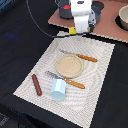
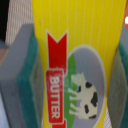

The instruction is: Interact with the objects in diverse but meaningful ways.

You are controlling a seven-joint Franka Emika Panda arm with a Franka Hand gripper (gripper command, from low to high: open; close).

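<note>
Dark worktop (image 1: 15,30) under a striped cloth (image 1: 95,55) carries your sausage (image 1: 36,84), blue cup (image 1: 58,88) and plate (image 1: 69,64); the hand (image 1: 81,29) hangs by the cloth's far edge. Wrist view: your hand's pads (image 2: 27,75) clamp the yellow butter packet (image 2: 80,55).

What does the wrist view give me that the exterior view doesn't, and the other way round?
Only the wrist view shows the butter packet's label: red "BUTTER" banner and cow, with green-padded fingers on both sides. Only the exterior view shows the cloth layout: round plate, two orange-handled utensils, sausage, light blue cup. Both show the gripper and yellow packet.
</note>
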